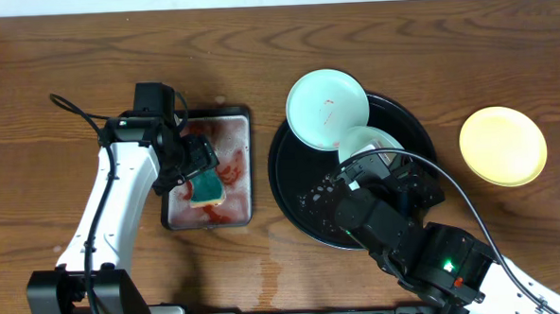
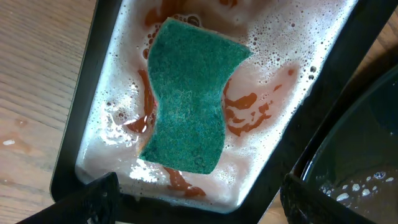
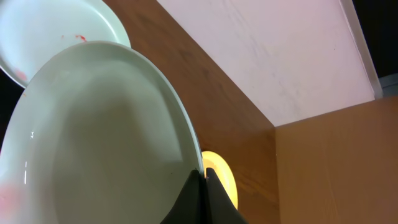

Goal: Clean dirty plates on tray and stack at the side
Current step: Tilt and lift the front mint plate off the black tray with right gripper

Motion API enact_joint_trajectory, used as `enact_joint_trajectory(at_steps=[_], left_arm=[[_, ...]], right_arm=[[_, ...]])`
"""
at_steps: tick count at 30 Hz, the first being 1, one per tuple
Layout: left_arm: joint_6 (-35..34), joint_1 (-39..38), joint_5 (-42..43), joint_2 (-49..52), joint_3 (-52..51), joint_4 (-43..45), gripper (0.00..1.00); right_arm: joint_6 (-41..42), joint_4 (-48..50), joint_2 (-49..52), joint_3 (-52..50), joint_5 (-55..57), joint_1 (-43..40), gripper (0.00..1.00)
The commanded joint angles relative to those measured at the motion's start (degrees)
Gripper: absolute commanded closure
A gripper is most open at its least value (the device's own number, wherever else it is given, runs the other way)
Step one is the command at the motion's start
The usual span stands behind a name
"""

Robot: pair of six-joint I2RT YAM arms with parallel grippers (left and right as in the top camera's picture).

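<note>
Right gripper (image 3: 203, 183) clamped on the white plate (image 3: 93, 137); left gripper (image 2: 199, 202) spread wide.
The right jaws pinched the plate's rim over the tray (image 1: 296, 189), though whether it was lifted clear was hard to tell. The left jaws hung apart above the sponge (image 2: 186, 99) in the sudsy dish (image 2: 81, 106). The smeared blue plate (image 1: 327, 108) overlapped the tray's rim; the yellow plate (image 1: 503, 145) lay on the tabletop (image 1: 67, 53), well apart.

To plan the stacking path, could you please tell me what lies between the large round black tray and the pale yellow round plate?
Only bare brown wood-grain tabletop lies there, as the overhead view shows.
</note>
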Motion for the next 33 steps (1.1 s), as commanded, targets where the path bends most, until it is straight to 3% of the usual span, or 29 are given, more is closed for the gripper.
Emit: enact_joint_trajectory(at_steps=[1, 12, 22, 33], left_arm=[[0.1, 0.2, 0.1, -0.4, 0.4, -0.3, 0.17], [0.1, 0.2, 0.1, -0.4, 0.4, -0.3, 0.17], [0.1, 0.2, 0.1, -0.4, 0.4, -0.3, 0.17], [0.1, 0.2, 0.1, -0.4, 0.4, -0.3, 0.17]], right_arm=[[-0.3, 0.2, -0.6, 1.5, 2.1, 0.9, 0.99], [-2.2, 0.3, -0.6, 1.5, 2.9, 1.8, 0.99], [-2.3, 1.7, -0.5, 1.5, 22.9, 15.2, 0.99], [-6.4, 6.5, -0.2, 1.5, 24.0, 17.4, 0.99]])
